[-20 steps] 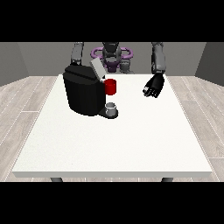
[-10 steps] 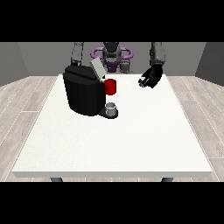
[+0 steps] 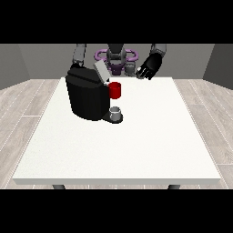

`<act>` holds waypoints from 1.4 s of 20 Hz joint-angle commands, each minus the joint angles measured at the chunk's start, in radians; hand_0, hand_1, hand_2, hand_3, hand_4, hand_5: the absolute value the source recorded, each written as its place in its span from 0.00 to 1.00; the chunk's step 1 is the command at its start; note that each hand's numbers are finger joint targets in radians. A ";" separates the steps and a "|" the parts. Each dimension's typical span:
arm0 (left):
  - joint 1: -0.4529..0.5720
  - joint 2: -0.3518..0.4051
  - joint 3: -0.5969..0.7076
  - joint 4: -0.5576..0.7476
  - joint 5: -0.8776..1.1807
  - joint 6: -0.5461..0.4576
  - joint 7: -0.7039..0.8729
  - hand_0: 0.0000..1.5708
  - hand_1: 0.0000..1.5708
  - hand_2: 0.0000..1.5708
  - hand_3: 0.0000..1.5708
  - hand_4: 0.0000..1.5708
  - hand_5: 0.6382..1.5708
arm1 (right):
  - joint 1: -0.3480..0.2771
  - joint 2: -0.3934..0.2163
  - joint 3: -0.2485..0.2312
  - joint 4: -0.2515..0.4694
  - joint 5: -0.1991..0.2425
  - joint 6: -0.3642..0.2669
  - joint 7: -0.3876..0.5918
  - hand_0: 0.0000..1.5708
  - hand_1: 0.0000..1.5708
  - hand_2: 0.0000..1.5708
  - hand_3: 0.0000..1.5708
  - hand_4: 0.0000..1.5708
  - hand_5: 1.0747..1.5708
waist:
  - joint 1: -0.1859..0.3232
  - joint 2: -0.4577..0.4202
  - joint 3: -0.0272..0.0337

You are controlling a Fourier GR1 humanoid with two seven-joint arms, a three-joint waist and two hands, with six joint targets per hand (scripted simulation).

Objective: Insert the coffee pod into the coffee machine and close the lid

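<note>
Front view. The hand at the view's right (image 3: pixel 150 67) hangs raised above the table's (image 3: pixel 136 145) far edge, its fingers curled, pointing down and toward the view's left, with the small grey coffee pod held between them. The other hand does not show; its arm runs down behind the coffee machine (image 3: pixel 87 96).

A small grey thing (image 3: pixel 116 112) sits on the machine's base, well below and to the left of the fingertips of the visible hand; it looks like a cup. A red thing at the machine (image 3: pixel 115 90) lies between those fingertips and the grey thing, just under the tilted, open lid (image 3: pixel 101 71).

Judged from its form, a coffee pod is light, stiff-walled and smooth, so it may slip or tip when pinched. The best hold is likely across its sides near the rim, thumb opposite the fingers, keeping it upright. The lid hinges stiffly and is best pressed down on its free end.
</note>
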 commanded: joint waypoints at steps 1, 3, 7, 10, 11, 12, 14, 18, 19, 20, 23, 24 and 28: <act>-0.055 0.025 0.031 0.004 -0.006 -0.003 -0.014 0.85 0.85 0.86 0.84 0.38 1.00 | -0.055 -0.001 -0.016 -0.015 -0.015 0.002 -0.011 0.00 0.00 0.00 0.00 0.00 1.00 | -0.027 0.068 -0.0003; -0.070 -0.038 0.019 -0.008 0.001 -0.022 0.051 0.85 0.85 0.87 0.86 0.36 1.00 | -0.041 0.009 0.006 -0.045 -0.025 0.033 0.046 0.00 0.00 0.00 0.00 0.00 1.00 | -0.051 -0.004 -0.0003; -0.191 -0.023 0.093 0.008 0.048 -0.079 0.135 0.61 0.61 0.74 0.86 0.33 1.00 | -0.034 0.020 0.017 -0.045 -0.014 0.022 -0.020 0.00 0.00 0.00 0.00 0.00 1.00 | -0.085 0.029 -0.0001; -0.244 0.035 0.140 0.036 0.069 -0.098 0.125 0.76 0.76 0.79 0.80 0.31 1.00 | -0.015 0.037 0.075 -0.086 0.008 -0.006 -0.047 0.00 0.00 0.00 0.00 0.00 1.00 | -0.111 0.061 -0.0002; -0.307 0.004 0.150 0.021 0.075 -0.092 0.196 0.76 0.76 0.79 0.80 0.31 1.00 | -0.073 -0.004 0.011 -0.056 -0.014 0.024 -0.049 0.00 0.00 0.00 0.00 0.00 1.00 | -0.117 0.074 0.0002; -0.294 0.023 0.146 0.042 0.078 -0.135 0.188 0.81 0.81 0.82 0.81 0.31 1.00 | -0.095 -0.016 -0.001 -0.093 -0.027 0.033 0.050 0.00 0.00 0.00 0.00 0.00 1.00 | -0.126 0.035 -0.0002; -0.351 0.083 0.170 0.046 0.075 -0.119 0.148 0.77 0.77 0.81 0.80 0.30 1.00 | -0.097 0.037 0.039 -0.104 0.003 -0.033 -0.014 0.00 0.00 0.00 0.00 0.00 1.00 | -0.140 0.117 -0.0002; -0.347 0.070 0.156 0.071 0.038 -0.061 0.168 0.78 0.78 0.81 0.80 0.31 1.00 | -0.141 -0.008 0.024 -0.159 -0.008 0.025 0.069 0.00 0.00 0.00 0.00 0.00 1.00 | -0.182 0.140 -0.0003; -0.329 0.096 0.165 0.085 0.046 -0.076 0.128 0.79 0.79 0.83 0.80 0.31 1.00 | -0.092 0.008 0.050 -0.177 0.016 0.004 0.042 0.00 0.00 0.00 0.00 0.02 1.00 | -0.185 0.142 -0.0004; -0.352 0.068 0.165 0.074 0.050 -0.075 0.168 0.78 0.78 0.82 0.79 0.30 1.00 | -0.109 -0.029 0.015 -0.162 -0.016 0.044 0.054 0.00 0.00 0.00 0.00 0.00 1.00 | -0.184 0.127 -0.0002; -0.438 0.085 0.171 0.080 0.061 -0.117 0.160 0.81 0.81 0.83 0.80 0.30 1.00 | -0.191 0.001 -0.001 -0.144 -0.005 -0.012 0.063 0.00 0.00 0.00 0.00 0.11 1.00 | -0.178 0.193 0.0000; -0.396 0.104 0.177 0.095 0.045 -0.070 0.146 0.82 0.82 0.84 0.80 0.30 1.00 | -0.178 -0.054 -0.021 -0.183 -0.035 0.049 0.062 0.00 0.00 0.00 0.00 0.12 1.00 | -0.210 0.200 -0.0002; -0.393 0.092 0.164 0.092 0.040 -0.072 0.126 0.77 0.77 0.81 0.79 0.30 1.00 | -0.187 -0.069 -0.060 -0.153 -0.049 0.039 0.030 0.00 0.00 0.00 0.00 0.00 1.00 | -0.176 0.231 0.0000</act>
